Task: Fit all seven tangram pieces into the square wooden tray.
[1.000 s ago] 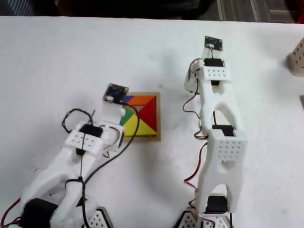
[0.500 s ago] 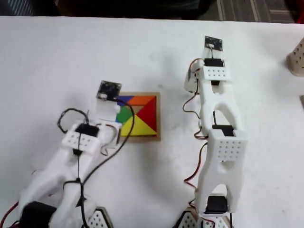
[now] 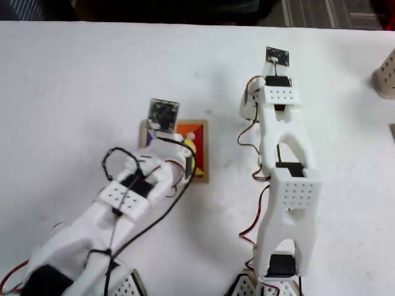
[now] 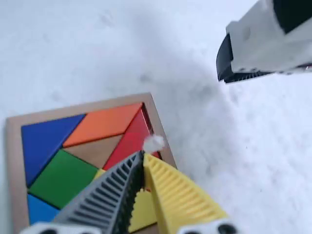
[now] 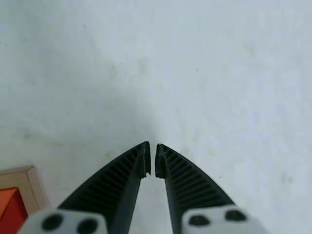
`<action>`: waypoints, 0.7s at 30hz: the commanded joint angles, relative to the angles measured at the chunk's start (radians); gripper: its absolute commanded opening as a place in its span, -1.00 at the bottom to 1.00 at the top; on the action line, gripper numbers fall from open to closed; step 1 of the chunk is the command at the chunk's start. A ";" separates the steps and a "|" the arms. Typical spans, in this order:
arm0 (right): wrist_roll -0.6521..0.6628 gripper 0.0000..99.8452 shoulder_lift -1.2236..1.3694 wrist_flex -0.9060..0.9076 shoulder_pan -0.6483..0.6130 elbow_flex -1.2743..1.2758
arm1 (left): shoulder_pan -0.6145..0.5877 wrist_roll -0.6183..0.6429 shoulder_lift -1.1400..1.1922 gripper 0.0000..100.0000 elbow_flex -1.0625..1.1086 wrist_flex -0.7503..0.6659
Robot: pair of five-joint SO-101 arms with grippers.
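Observation:
The square wooden tray (image 4: 157, 119) lies on the white table and holds the tangram pieces: a blue triangle (image 4: 44, 139), an orange piece (image 4: 105, 124), a red triangle (image 4: 129, 141), a green piece (image 4: 61, 178), a tan piece (image 4: 97, 151) and a yellow piece (image 4: 141, 212). My left gripper (image 4: 144, 157) is shut and empty, its tips just above the red triangle. In the high view the left arm (image 3: 133, 194) covers most of the tray (image 3: 204, 154). My right gripper (image 5: 151, 158) is shut with nothing in it, over bare table beside the tray's corner (image 5: 27, 183).
The right arm (image 3: 281, 123) stands upright a short way right of the tray; its body (image 4: 263, 44) shows in the left wrist view. A pale perforated object (image 3: 386, 77) sits at the table's right edge. Open table lies left of and beyond the tray.
The left arm swung right from the tray's left edge to over the tray's middle, now covering more of it. The right arm has not moved.

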 commanded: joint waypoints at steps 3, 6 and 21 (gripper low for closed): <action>0.015 -0.95 -0.016 0.012 -0.012 -0.040 | 0.050 -0.060 0.248 -0.96 -0.129 -0.028; 0.015 -0.95 -0.016 0.012 -0.012 -0.040 | 0.045 -0.060 0.328 -0.96 -0.176 -0.002; 0.015 -0.95 -0.016 0.012 -0.012 -0.040 | 0.039 -0.061 0.223 -0.96 -0.183 0.193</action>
